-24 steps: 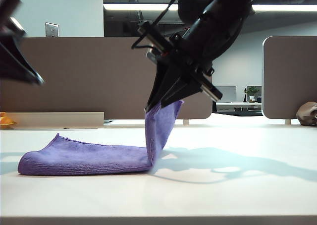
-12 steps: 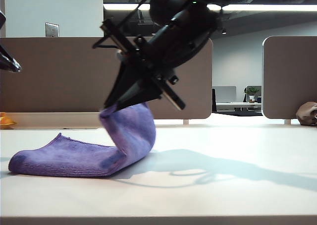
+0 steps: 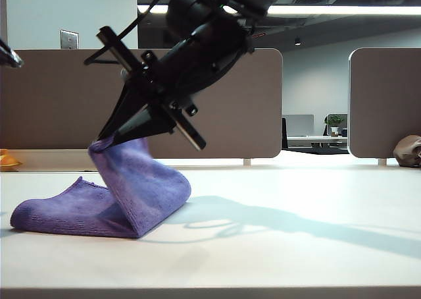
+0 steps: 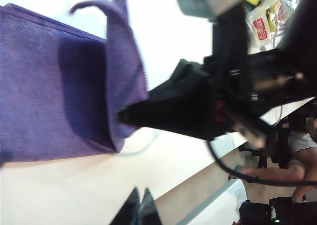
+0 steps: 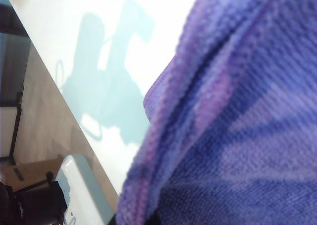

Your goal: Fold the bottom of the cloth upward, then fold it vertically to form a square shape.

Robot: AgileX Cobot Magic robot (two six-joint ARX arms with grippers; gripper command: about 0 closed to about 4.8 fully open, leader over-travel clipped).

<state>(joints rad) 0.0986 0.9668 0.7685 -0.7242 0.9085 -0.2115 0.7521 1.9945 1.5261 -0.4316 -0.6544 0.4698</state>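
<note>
The purple cloth [image 3: 79, 210] lies at the left of the white table [image 3: 296, 246], with one end lifted and curled back over the flat part. My right gripper [image 3: 105, 137] is shut on that raised end, slanting down to the left above the cloth. In the left wrist view its black fingers [image 4: 148, 117] pinch the cloth [image 4: 49, 86] at the hem. The right half of the right wrist view is filled by the cloth [image 5: 237, 136], which hides the jaws. My left gripper [image 4: 140, 205] is shut and empty, off the cloth; only a dark tip shows at the exterior view's upper left edge [image 3: 6, 54].
Brown partitions [image 3: 66, 101] stand behind the table. An orange thing [image 3: 8, 159] sits at the far left edge and a brown lump [image 3: 408, 151] at the far right. The left wrist view shows the table's edge [image 4: 198, 185] and a seated person [image 4: 297, 150] beyond.
My right gripper has swung left, carrying the cloth's end over the flat part, so the fold rolled leftward. The left gripper has drawn back up and left, nearly out of the exterior view.
</note>
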